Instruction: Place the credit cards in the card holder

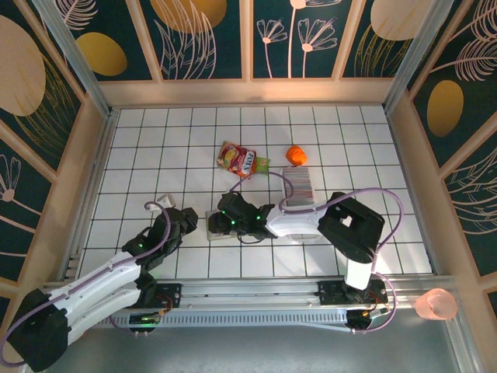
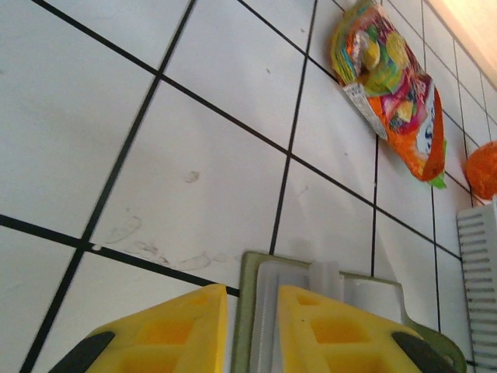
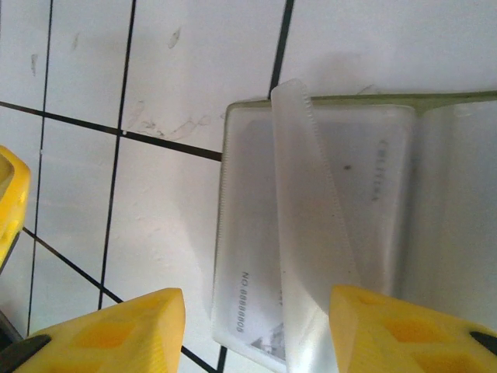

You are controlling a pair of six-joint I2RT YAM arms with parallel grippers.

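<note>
The olive-green card holder (image 1: 215, 225) lies open on the tiles, its pale inside up (image 3: 388, 179). My left gripper (image 2: 252, 326) comes from the left, nearly shut but empty, and hovers to the left of the holder. My right gripper (image 3: 256, 326) hovers open over the holder, its yellow fingers wide apart. Between them a pale card (image 3: 248, 303) printed with a number lies in a sleeve, and one translucent flap (image 3: 307, 202) stands up. The stack of credit cards (image 1: 298, 185) stands on edge behind the right arm, seen as a striped block (image 2: 477, 272).
A colourful snack packet (image 1: 239, 159) (image 2: 388, 85) and an orange ball-like object (image 1: 296, 155) (image 2: 485, 167) lie beyond the holder. A small white item (image 1: 161, 203) sits by the left arm. A pink cup (image 1: 435, 305) stands off the table's front right. Wooden walls surround the tiled floor.
</note>
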